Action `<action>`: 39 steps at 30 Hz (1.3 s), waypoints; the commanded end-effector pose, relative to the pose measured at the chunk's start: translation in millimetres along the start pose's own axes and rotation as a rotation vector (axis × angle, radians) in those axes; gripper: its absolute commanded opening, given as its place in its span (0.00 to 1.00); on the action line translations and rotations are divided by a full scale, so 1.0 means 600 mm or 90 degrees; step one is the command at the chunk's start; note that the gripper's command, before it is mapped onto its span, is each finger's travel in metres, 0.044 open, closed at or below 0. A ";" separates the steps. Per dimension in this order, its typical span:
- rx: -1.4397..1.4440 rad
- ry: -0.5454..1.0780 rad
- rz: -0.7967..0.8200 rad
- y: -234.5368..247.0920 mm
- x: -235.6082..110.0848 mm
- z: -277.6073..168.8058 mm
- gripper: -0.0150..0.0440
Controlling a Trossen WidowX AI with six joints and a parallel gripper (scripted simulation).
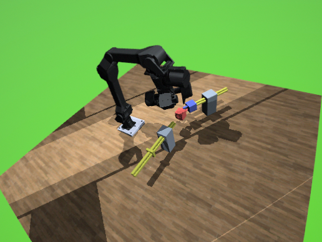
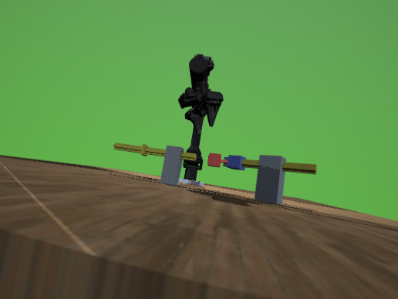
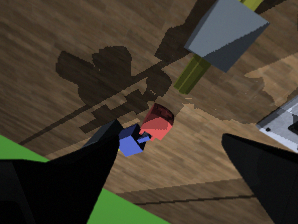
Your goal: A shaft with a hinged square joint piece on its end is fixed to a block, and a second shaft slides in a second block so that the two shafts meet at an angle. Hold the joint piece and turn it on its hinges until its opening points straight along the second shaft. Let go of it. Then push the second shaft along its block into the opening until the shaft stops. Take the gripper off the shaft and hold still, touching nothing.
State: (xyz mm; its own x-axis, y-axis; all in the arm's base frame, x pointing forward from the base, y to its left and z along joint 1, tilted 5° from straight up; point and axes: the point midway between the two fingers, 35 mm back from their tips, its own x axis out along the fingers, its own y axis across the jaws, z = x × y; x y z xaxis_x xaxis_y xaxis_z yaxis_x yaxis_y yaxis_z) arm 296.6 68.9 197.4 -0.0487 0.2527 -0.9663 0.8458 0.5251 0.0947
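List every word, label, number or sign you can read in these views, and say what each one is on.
None: no readable text shows in any view.
The grey blocks and, the yellow shafts, the red joint piece, the blue piece and the black arm with its open gripper bear plain faces.
The white base plate shows only dark dots, no characters.

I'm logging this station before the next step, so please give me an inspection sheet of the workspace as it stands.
Surface: wooden table, shadowed in bands.
Job's things: red joint piece on blue hinge block, fixed shaft through grey block; sliding shaft in second grey block, tip short of the opening.
Clutter: nothing seen.
Grippers: gripper open, empty, above the joint piece.
Cables: nothing seen.
Surroundings: plain green backdrop.
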 end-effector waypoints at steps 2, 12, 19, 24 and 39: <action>0.101 0.043 0.012 -0.012 0.008 0.020 1.00; 0.299 0.128 0.037 -0.039 0.020 0.059 1.00; 0.368 0.158 0.045 -0.048 0.024 0.072 1.00; 0.368 0.158 0.045 -0.048 0.024 0.072 1.00; 0.373 0.023 0.144 -0.236 -0.064 0.362 1.00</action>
State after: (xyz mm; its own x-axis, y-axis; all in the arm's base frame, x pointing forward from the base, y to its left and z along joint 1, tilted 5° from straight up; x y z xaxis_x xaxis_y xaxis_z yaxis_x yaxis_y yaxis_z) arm 309.0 -139.5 170.7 0.1270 0.3848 -0.9142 0.9917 -0.0661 0.1099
